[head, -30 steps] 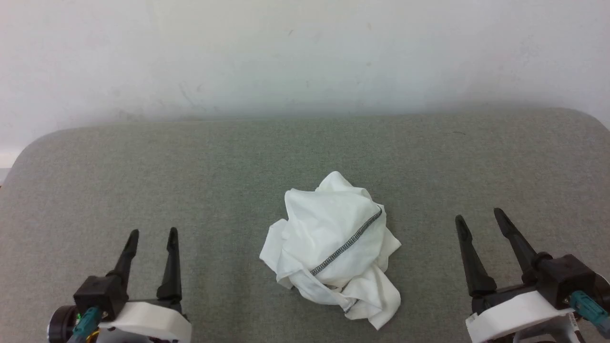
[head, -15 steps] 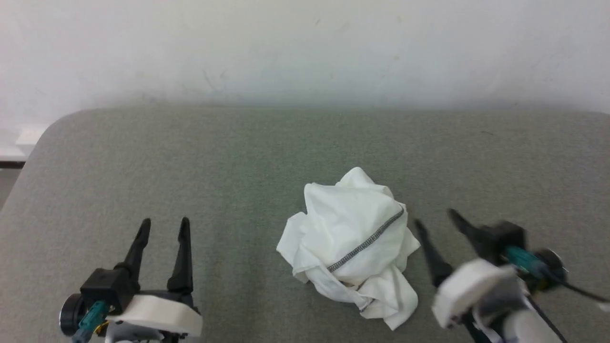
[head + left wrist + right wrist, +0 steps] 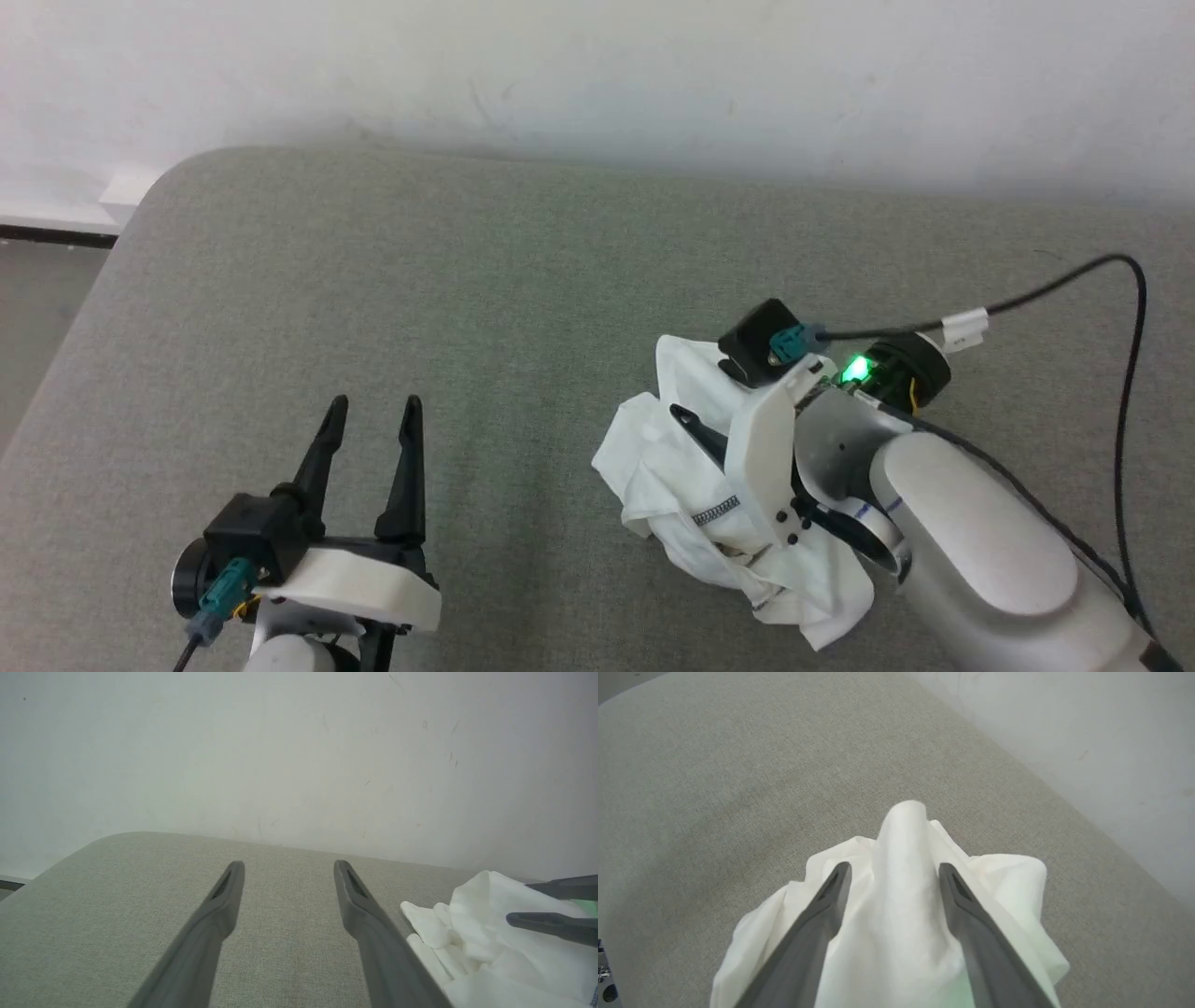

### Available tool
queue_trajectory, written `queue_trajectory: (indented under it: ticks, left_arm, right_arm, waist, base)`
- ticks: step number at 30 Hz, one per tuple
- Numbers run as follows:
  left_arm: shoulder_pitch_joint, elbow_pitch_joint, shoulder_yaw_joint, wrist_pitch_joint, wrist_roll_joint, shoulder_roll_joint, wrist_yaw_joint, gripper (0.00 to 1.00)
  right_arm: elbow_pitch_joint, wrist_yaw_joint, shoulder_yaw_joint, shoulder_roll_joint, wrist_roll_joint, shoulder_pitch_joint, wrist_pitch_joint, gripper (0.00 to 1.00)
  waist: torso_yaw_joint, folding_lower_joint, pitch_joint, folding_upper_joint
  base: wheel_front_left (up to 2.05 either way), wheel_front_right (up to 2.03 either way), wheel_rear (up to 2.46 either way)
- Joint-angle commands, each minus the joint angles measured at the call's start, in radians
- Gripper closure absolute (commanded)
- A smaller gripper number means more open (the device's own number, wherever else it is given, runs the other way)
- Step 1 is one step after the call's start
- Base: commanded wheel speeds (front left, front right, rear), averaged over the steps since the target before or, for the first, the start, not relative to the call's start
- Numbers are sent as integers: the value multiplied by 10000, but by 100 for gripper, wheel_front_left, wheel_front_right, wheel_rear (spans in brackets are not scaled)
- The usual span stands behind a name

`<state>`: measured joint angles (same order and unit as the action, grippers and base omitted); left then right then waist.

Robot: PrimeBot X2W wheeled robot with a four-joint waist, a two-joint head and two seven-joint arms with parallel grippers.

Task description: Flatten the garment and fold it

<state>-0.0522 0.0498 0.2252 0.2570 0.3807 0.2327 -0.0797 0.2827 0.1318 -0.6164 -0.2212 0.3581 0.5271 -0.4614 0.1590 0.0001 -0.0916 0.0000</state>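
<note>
1. The garment (image 3: 646,453) lies in a crumpled white heap on the near half of the table (image 3: 467,280), well away from its far left corner. A short run of dark seam shows on the near side of the heap.
2. Nothing is flattened yet. No sleeve, hem or collar is spread out, and I cannot tell which part of the top is which.
3. The right gripper (image 3: 894,866) is down on the heap with its jaws wide apart, one finger on each side of a raised ridge of cloth. It has not closed, so it holds nothing.
4. The left gripper (image 3: 375,403) hangs over bare table to the left of the heap, near the near edge. Its jaws are fully spread and empty.
5. By my reckoning the job is near its start: a pinch comes next. Lifting, shaking out, spreading flat and every fold are all left to do.
</note>
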Motion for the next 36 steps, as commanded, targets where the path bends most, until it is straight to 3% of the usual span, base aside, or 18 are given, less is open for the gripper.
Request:
queue_trajectory:
  ticks: [1,2,3,4,5,10,16,18,19,23,27,28,29,30,31,36]
  left_arm:
    - [-150,82,-67,47,-89,-84,89,0]
    - [-150,116,-95,47,-112,-114,117,0]
    - [-146,152,-122,47,-134,-144,143,0]
    - [-138,188,-153,47,-154,-172,163,0]
    - [-124,215,-189,47,-172,-198,181,0]
    - [27,290,-412,47,-249,-279,259,0]
    - [293,339,-550,47,-326,-372,370,0]
    - [374,361,-557,47,-353,-404,395,0]
    - [374,361,-557,47,-353,-404,395,0]
    - [511,419,-595,47,-344,-413,458,0]
    - [584,511,-614,47,-331,-389,477,0]
    - [596,535,-623,47,-327,-379,475,0]
    - [615,567,-628,47,-321,-369,468,0]
    - [630,591,-631,47,-315,-359,462,0]
    - [635,604,-634,47,-307,-351,458,0]
    - [666,677,-671,34,-246,-297,418,0]
  right_arm:
    - [436,-11,-251,-38,327,366,-108,0]
    - [718,-11,-442,-116,352,516,-268,18]
    - [961,-11,-598,-182,421,622,-424,56]
    - [1119,-11,-644,-182,592,680,-463,82]
    - [1194,-11,-647,-217,690,738,-401,100]
    - [767,-11,213,-569,693,500,775,100]
    - [-808,-11,3598,-740,234,-1621,1913,100]
    - [-1506,-11,4956,-494,24,-2702,2027,100]
    - [-1506,-11,4956,-494,24,-2702,2027,100]
    - [-2720,-11,7334,299,-378,-4914,1874,100]
    - [-3274,-11,8935,1098,-626,-6574,1630,100]
    - [-3266,-11,9229,1206,-797,-6902,1543,92]
    - [-3247,-11,9473,1314,-933,-7147,1524,75]
    - [-3198,-11,9626,1420,-988,-7323,1517,21]
    - [-3125,-11,9685,1503,-998,-7459,1484,0]
    - [-3446,-11,9473,1675,-1136,-7405,2323,0]
  waist:
    - [147,-1,-125,0]
    - [156,-1,-116,0]
    - [162,-1,-101,0]
    - [158,-1,-76,0]
    - [146,-1,-48,0]
    - [-77,-1,183,0]
    - [-459,-1,481,0]
    - [-541,-1,556,0]
    - [-541,-1,556,0]
    - [-634,-1,645,0]
    - [-670,-1,659,0]
    - [-678,-1,671,0]
    - [-687,-1,687,0]
    - [-696,-1,690,0]
    - [-700,-1,686,0]
    - [-738,-1,710,0]
  base:
    - [0,0,0]
    - [0,0,0]
    - [0,0,0]
    - [0,0,0]
    - [0,0,0]
    - [0,0,0]
    - [0,0,0]
    - [0,0,0]
    - [0,0,0]
    - [0,0,0]
    - [0,0,0]
    - [0,0,0]
    - [0,0,0]
    - [0,0,0]
    - [0,0,0]
    - [0,0,0]
